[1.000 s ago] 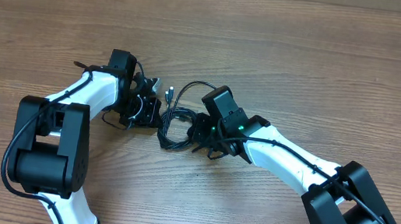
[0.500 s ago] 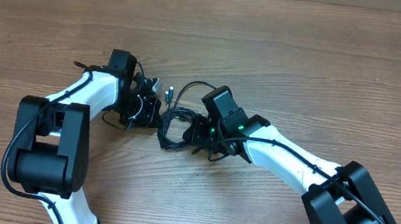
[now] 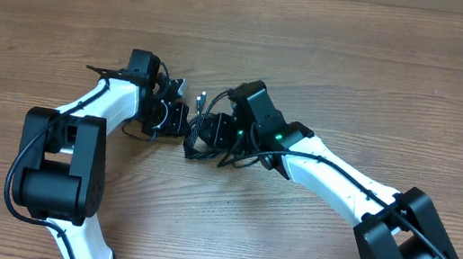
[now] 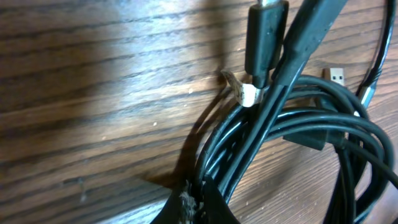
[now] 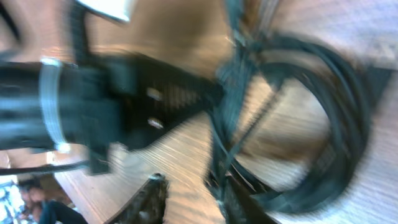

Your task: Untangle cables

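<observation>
The cables [image 3: 201, 136] lie as a tangled black coil on the wooden table [image 3: 358, 66], between my two grippers. My left gripper [image 3: 178, 120] touches the coil's left side. In the left wrist view it [image 4: 194, 202] is shut on a few strands of the cables [image 4: 298, 124], next to a white tie [image 4: 249, 94] and a silver-tipped plug [image 4: 336, 74]. My right gripper [image 3: 221, 139] sits over the coil's right side. The blurred right wrist view shows it [image 5: 194, 199] open over bare wood, with its right finger [image 5: 239, 202] against the coil [image 5: 336, 124].
Both white arms reach in from the table's near edge, the left one [image 3: 93, 110] and the right one [image 3: 334, 176]. Their black bases [image 3: 52, 177] stand along the near edge. A silver plug [image 3: 202, 101] sticks out above the coil.
My right gripper has moved up and left onto the coil, and its jaws have spread wider. The coil and my left gripper have shifted slightly toward the far side.
</observation>
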